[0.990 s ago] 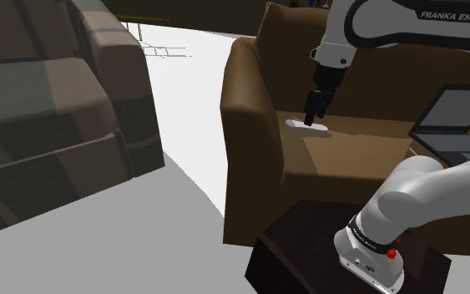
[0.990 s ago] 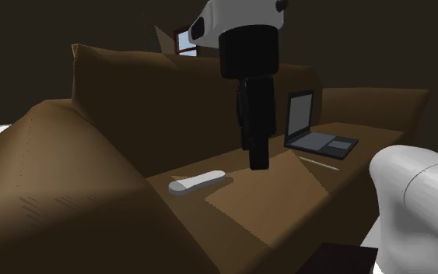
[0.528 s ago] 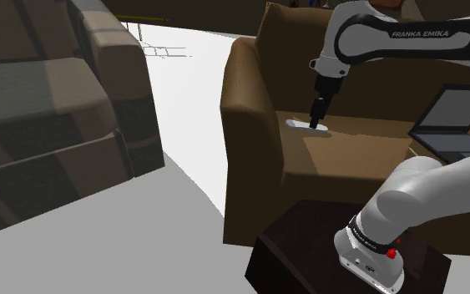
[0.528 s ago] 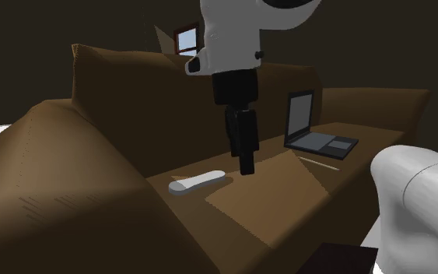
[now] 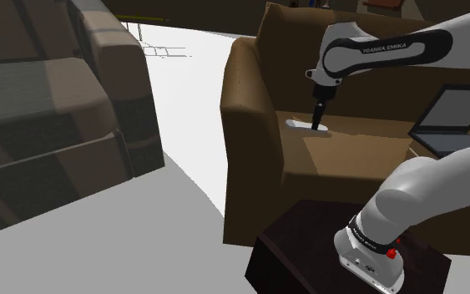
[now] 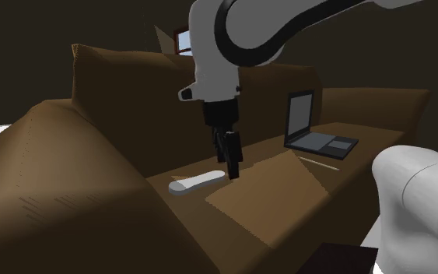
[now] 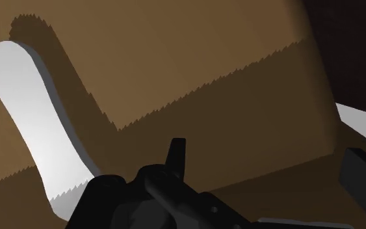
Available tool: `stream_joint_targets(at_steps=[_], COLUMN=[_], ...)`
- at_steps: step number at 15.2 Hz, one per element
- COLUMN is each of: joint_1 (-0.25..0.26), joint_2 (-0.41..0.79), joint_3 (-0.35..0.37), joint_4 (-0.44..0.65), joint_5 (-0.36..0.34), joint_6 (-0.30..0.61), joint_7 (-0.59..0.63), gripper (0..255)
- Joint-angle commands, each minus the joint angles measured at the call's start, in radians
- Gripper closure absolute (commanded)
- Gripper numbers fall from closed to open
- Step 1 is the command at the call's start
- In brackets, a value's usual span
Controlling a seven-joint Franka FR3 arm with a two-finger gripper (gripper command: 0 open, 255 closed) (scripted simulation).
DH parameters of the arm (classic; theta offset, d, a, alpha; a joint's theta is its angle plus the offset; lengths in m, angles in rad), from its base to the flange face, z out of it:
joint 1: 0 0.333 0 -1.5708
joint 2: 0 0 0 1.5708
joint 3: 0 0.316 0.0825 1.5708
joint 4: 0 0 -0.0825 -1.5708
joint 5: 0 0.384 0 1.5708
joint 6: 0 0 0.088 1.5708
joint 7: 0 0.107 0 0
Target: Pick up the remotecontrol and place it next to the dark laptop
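The remote control is a pale, flat, elongated bar lying on the brown sofa seat, near the armrest. It also shows in the second exterior view and the wrist view. My black gripper hangs low right beside the remote's end, on the laptop side, just above the cushion. It is open, with nothing between the fingers. The dark laptop stands open farther along the seat.
The sofa's high backrest and fat armrest hem in the remote's end of the seat. A thin pale stick lies in front of the laptop. A second sofa stands across the white floor.
The arm has bent lower and the gripper has come down and closer to the remote, from above the seat to just over the cushion at the remote's end. The remote has not moved.
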Motion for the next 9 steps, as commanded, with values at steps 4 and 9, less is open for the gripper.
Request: stream_joint_targets(at_steps=[4, 9], joint_1=[-0.014, -0.021], joint_2=[0.155, 0.328], joint_3=[-0.080, -0.144], joint_4=[0.051, 0.133], joint_5=[-0.061, -0.084], joint_6=[0.119, 0.229], joint_7=[-0.156, -0.304], gripper=[0, 0])
